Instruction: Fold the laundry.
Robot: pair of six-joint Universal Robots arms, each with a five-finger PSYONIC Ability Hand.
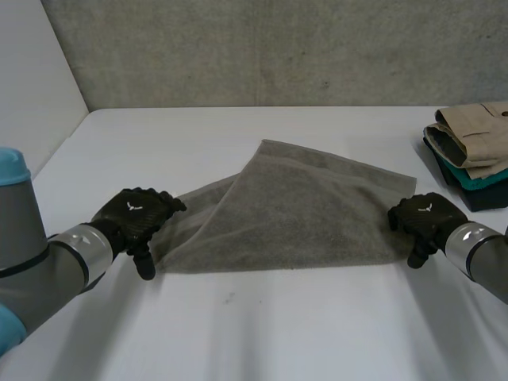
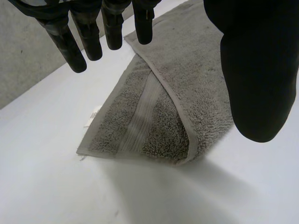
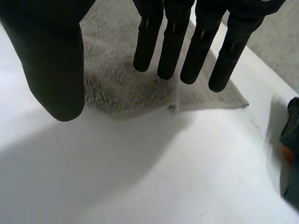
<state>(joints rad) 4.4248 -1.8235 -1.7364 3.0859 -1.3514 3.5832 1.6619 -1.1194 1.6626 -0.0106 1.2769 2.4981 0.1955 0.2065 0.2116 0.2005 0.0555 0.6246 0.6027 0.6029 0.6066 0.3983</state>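
A grey towel (image 1: 294, 206) lies on the white table (image 1: 262, 325), partly folded, with one layer turned over the other on its left side. My left hand (image 1: 135, 218) hovers at the towel's near left corner, open, its straight fingers (image 2: 112, 28) above the folded edge of the towel (image 2: 154, 116) and holding nothing. My right hand (image 1: 425, 218) is at the towel's near right corner, open too; its fingers (image 3: 173, 42) hang straight over the towel's corner (image 3: 205, 93) without gripping it.
A stack of folded clothes (image 1: 472, 151), tan on top of teal and dark pieces, sits at the table's far right edge; part of the stack (image 3: 292, 140) appears beside my right hand. A grey wall backs the table.
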